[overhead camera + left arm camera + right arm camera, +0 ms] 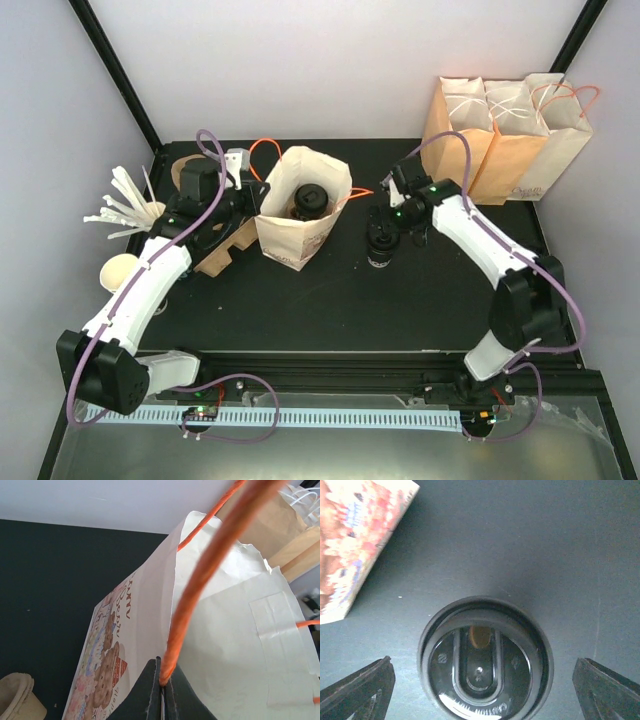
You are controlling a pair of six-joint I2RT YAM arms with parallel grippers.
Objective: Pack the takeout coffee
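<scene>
Coffee cup [485,662] stands upright on the table [520,540], right of the bag [300,235], between your right gripper's [485,680] wide-open jaws. Lower squarely, close below the lid [482,672], lift straight. Your left gripper [164,682] pinches the bag's orange handle [200,595]; hold the mouth open.

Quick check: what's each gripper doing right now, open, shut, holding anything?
Left gripper: shut on the orange handle of the paper bag.
Right gripper: open, jaws either side of the lidded black cup, not touching it.
</scene>
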